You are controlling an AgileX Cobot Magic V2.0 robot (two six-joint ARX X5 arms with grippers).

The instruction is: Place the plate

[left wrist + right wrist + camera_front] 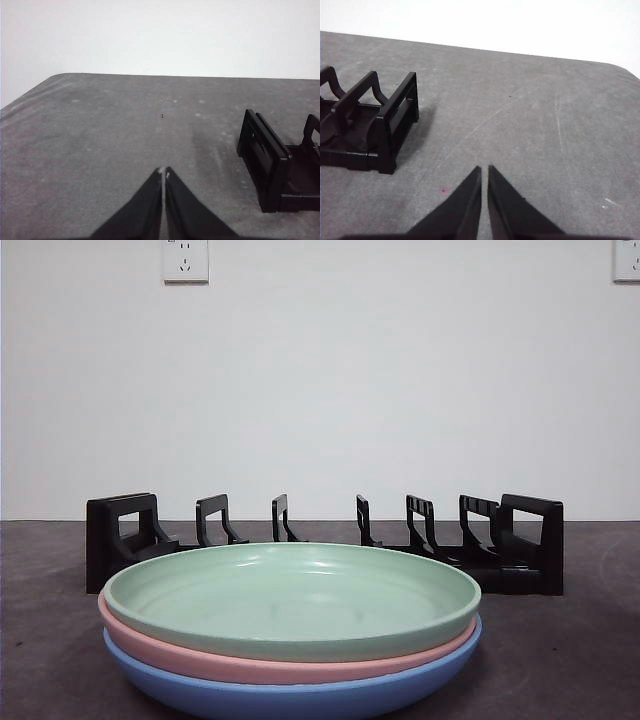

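A green plate [290,598] lies on top of a pink plate [250,664], which rests on a blue plate [290,697], stacked near the front of the table. Behind the stack stands a black slotted rack [325,545] with nothing in it. My left gripper [163,173] is shut, hovering over bare table beside one end of the rack [280,165]. At the rack's other end [370,127] my right gripper [484,169] hovers over the table, also shut. Neither arm shows in the front view.
The grey table [560,660] runs back to a white wall with two outlets [186,260]. Its rounded corners show in both wrist views [55,80] [620,67].
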